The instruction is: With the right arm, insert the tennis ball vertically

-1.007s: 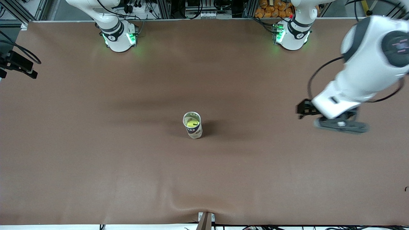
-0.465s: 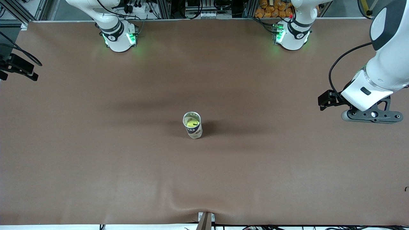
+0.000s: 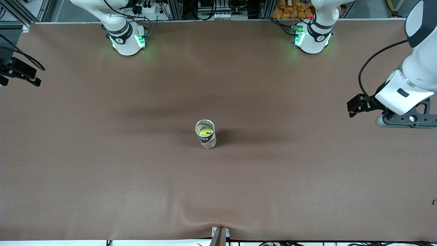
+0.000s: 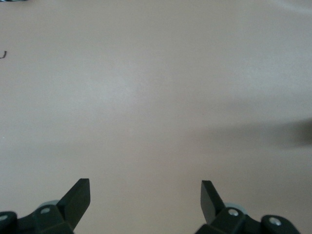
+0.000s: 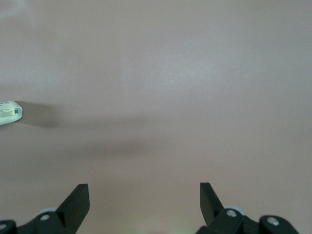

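Since a second ago the left arm (image 3: 409, 82) has swung away from the middle of the bench (image 3: 102, 153) toward its own end, and its left tool (image 4: 145, 197) now hangs over bare bench there, fingers spread wide with nothing between them. Nothing else has shifted.

At mid-bench stands the can (image 3: 206, 133), upright with its mouth open, and the ball (image 3: 206, 131) sits inside it, its yellow showing through the opening. The can casts a shadow toward the left arm's end. It shows too at the edge of the right wrist view as a pale label end (image 5: 9, 112).

Of the right arm, only the base (image 3: 126, 39), a lower link (image 3: 99, 12) and part of the tool show in the front view. Its wrist camera shows the right tool (image 5: 144, 197) with fingers spread wide and empty, over bare bench, well apart from the can. Both bases glow green.
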### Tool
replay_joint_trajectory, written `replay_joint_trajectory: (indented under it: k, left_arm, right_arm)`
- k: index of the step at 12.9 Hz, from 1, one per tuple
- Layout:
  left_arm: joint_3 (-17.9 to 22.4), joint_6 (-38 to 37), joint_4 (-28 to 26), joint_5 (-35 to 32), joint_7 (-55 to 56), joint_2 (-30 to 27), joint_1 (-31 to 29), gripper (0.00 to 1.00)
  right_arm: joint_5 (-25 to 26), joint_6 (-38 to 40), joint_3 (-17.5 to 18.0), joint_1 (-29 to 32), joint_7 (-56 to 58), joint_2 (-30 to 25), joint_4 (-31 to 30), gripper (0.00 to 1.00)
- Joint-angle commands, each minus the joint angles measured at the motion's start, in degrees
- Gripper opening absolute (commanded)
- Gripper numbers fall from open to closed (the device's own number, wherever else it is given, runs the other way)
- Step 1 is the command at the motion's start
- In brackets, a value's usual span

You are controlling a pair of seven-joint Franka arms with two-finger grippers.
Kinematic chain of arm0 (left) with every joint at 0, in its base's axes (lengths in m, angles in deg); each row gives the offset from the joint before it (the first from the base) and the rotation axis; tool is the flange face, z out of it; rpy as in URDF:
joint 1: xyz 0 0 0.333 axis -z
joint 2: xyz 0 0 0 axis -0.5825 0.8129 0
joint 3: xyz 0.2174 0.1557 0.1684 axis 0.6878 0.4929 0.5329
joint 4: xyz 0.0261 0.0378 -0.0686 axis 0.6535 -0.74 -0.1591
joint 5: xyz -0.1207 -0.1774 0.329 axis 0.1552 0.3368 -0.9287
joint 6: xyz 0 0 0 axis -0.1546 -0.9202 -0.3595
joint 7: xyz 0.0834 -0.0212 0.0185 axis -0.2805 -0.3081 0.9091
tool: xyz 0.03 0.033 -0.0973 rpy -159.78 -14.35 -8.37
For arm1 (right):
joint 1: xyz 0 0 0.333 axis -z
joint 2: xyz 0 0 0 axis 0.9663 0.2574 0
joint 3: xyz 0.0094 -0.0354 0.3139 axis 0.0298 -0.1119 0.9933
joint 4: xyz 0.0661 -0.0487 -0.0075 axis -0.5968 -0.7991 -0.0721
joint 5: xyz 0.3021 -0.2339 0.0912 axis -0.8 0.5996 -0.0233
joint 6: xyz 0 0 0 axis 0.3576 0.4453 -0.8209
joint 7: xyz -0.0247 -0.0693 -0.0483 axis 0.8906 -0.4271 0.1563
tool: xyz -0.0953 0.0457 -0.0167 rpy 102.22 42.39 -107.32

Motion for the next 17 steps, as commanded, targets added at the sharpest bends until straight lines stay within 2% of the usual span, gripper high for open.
replay_joint_trajectory:
  k: [1, 2, 5, 7, 12, 14, 17]
  left_arm:
    - [2.1, -1.3, -0.4, 0.8, -0.1, -4.4, 0.0, 1.00]
    - [4.8, -1.6, -0.9, 1.4, -0.2, -5.6, 1.9, 1.00]
    - [17.7, -5.7, -1.6, 5.4, -1.7, -8.1, 11.5, 1.00]
    - [22.7, -6.3, -4.1, 5.5, -3.4, -10.2, 15.0, 1.00]
    - [27.7, -3.5, -14.5, 8.2, -4.1, -18.2, 18.1, 1.00]
    - [30.2, -3.5, -15.9, 10.3, -4.2, -19.7, 19.4, 1.00]
    - [30.2, -3.8, -15.7, 10.3, -4.3, -19.6, 20.0, 1.00]
  right_arm:
    - [-0.7, 0.3, 0.6, 1.1, 0.8, -0.7, -0.5, 1.00]
    - [-0.7, 0.3, 0.6, 1.1, 0.7, -0.7, -0.5, 1.00]
    - [-0.7, 0.4, 0.6, 1.0, 0.7, -0.7, -0.5, 1.00]
    - [-0.7, 0.4, 0.6, 1.0, 0.7, -0.7, -0.6, 1.00]
    - [-0.7, 0.4, 0.6, 1.0, 0.7, -0.7, -0.6, 1.00]
    - [-0.8, 0.4, 0.6, 0.9, 0.7, -0.7, -0.6, 1.00]
    - [-0.8, 0.4, 0.6, 0.9, 0.7, -0.8, -0.5, 1.00]
